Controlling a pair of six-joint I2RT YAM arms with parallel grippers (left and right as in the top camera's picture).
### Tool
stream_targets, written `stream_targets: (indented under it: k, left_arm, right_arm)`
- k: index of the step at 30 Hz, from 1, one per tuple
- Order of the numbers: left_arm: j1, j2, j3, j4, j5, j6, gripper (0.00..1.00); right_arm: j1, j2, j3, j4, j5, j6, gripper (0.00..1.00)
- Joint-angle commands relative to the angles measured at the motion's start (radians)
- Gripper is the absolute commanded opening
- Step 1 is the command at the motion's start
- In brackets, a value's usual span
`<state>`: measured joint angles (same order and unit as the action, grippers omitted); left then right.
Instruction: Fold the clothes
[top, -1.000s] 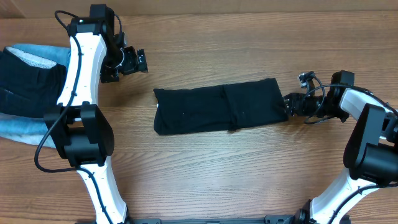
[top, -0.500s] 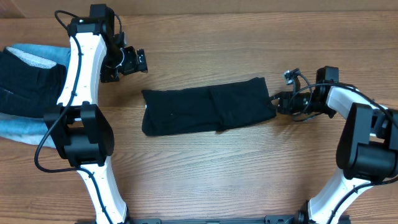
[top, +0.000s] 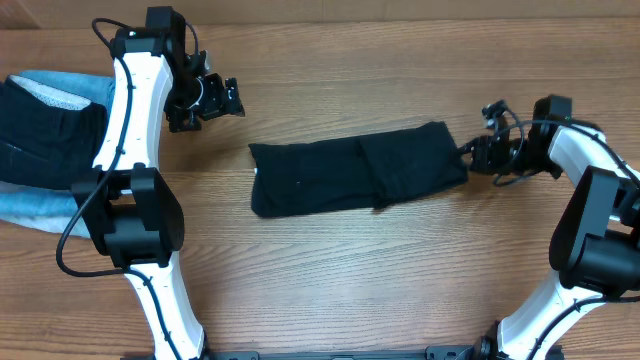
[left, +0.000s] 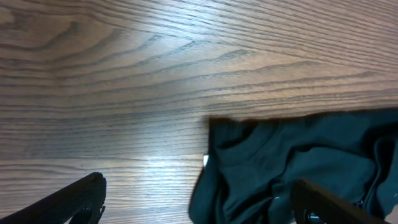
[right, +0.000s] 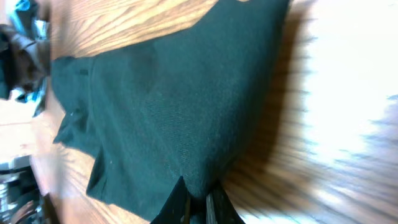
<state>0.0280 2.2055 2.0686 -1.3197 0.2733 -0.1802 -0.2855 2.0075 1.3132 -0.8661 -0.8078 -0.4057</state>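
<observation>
I am clamping my right pincer (top: 470, 156) on the right-hand end of the plain black T-shirt of soft thin fabric (top: 355, 175), its two fingers closed together on a pinch of the cloth. The shirt is lying folded into a long narrow band across the middle of the brown wooden tabletop (top: 400, 270), running left to right, its right end slightly nearer the far edge. My right arm is reaching in from the right edge, elbow bent, wrist pointing left along the band.

My left pincer (top: 226, 97) is standing wide apart and holding nothing. It is hovering over bare wood toward the far left corner, apart from the shirt's left end. My left arm is stretching from the near edge up to the far edge, its wrist pointing right. From that wrist I am seeing the shirt's left end, with a small white tag (left: 206, 160) at its edge.

A heap of light-blue denim (top: 40, 205) with a dark folded garment (top: 40, 140) on it is lying at the left edge.
</observation>
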Motion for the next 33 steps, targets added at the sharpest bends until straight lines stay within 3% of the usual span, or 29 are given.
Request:
stream_targets:
  k: [1, 5, 11, 25, 33]
  left_arm:
    - [-0.018, -0.002, -0.005, 0.002, 0.033, 0.027, 0.97]
    - [-0.016, -0.002, -0.005, 0.017, 0.031, 0.027, 0.98]
    - [-0.016, -0.002, -0.005, 0.035, 0.031, 0.027, 1.00]
    - [-0.016, -0.002, -0.005, 0.061, 0.030, 0.031, 1.00]
    - [-0.016, -0.002, -0.005, 0.063, 0.030, 0.042, 0.99]
  right_arm:
    - [-0.006, 0.001, 0.146, -0.079, 0.091, 0.002, 0.04]
    - [0.005, 0.001, 0.326, -0.242, 0.190, 0.002, 0.04]
    - [0.085, 0.000, 0.447, -0.378, 0.258, 0.002, 0.04]
    - [0.480, -0.001, 0.456, -0.367, 0.323, 0.092, 0.04]
    - [0.575, -0.001, 0.631, -0.404, 0.362, 0.157, 0.04]
